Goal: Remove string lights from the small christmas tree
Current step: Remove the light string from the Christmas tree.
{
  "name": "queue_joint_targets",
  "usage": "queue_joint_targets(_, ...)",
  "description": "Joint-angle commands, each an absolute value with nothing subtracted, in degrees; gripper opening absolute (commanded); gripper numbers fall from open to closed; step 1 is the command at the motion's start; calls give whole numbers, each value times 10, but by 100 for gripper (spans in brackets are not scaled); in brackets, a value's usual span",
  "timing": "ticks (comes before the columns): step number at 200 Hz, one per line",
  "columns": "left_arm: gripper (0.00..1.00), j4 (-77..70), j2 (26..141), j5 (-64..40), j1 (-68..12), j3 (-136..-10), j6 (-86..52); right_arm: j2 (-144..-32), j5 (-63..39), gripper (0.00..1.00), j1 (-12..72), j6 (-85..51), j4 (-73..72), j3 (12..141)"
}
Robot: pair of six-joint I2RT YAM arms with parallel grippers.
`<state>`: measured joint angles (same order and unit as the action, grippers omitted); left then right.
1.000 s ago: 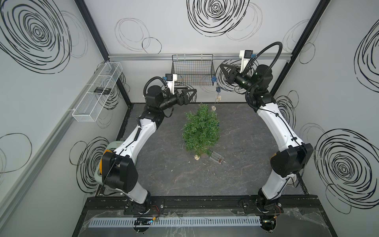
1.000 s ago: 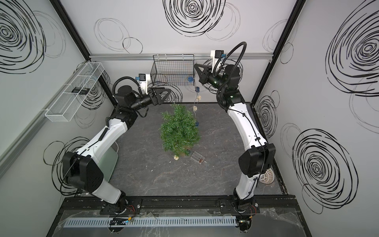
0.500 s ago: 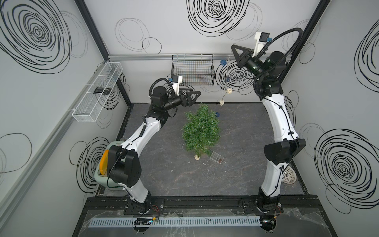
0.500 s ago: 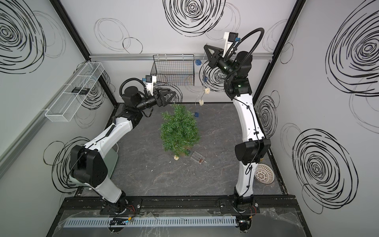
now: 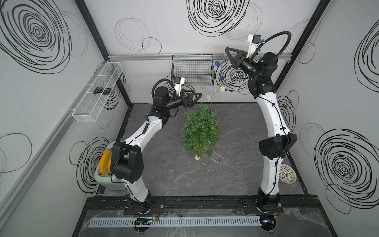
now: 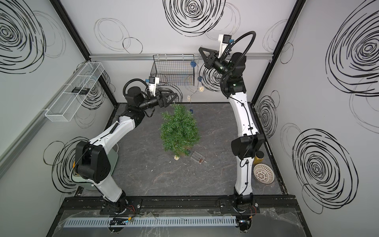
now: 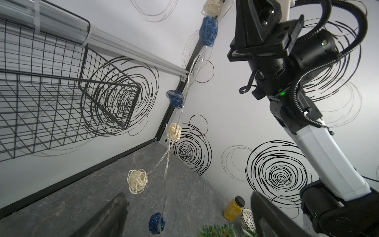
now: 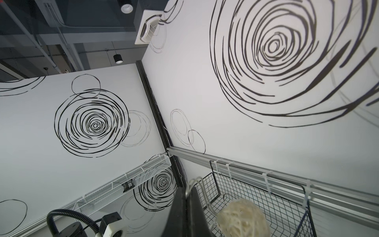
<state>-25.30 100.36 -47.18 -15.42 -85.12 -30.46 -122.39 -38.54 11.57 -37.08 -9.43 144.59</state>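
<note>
**Item 1. Right gripper** (image 5: 226, 48): raised high near the back wall, just beside the far corner of the black wire basket (image 5: 192, 71). Its jaws are pressed together on the clear wire of the string lights (image 5: 221, 78). In the right wrist view a loop of wire stands out past the fingertips (image 8: 180, 205), and 1 cream ball hangs close beside them.

**Item 2. String lights:** these hang from that grip in a slack line down toward the top of the tree (image 5: 202, 129). Both top views show 2 blue balls and then 2 cream balls in free air, with 1 blue ball at the tree's upper edge. The left wrist view shows 6 balls, 3 cream and 3 blue, the lowest blue one just beside the tree's tip. 1 more cream ball lies at the foot of the tree. How the wire runs through the branches cannot be told.

**Item 3. Tree:** green and bushy, it stands near the middle of the dark marbled floor (image 5: 164, 170), between the 2 arms.

**Item 4. Left gripper** (image 5: 198, 97): its jaws are spread wide and hold nothing. It sits near the tree's tip, pointing toward the hanging strand, which hangs beyond its reach, untouched.

**Item 5. Other contents:**
- 1 clear box (image 5: 216, 158) on the floor, near the tree's foot.
- 1 white strainer (image 6: 263, 173) and 1 yellow jar (image 6: 258, 159), beside the right arm's lower part.
- 1 white wire shelf (image 5: 96, 92) on the side wall.
</note>
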Motion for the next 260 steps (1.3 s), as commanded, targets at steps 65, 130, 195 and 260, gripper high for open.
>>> queue_joint_targets(65, 96, -133, 1065, -448, -193, -954, -170, -1236, -419, 0, 147, -390, -133, 1456)
queue_joint_targets(130, 96, -128, 1072, -414, -201, -961, -151, -1239, -431, 0, 176, -388, -137, 1456)
queue_joint_targets(195, 96, -138, 1070, -372, -197, -954, -151, -1238, -447, 0, 205, -377, -132, 1455)
queue_joint_targets(260, 100, -159, 1077, -335, -180, -956, -174, -1233, -466, 0, 224, -372, -132, 1455)
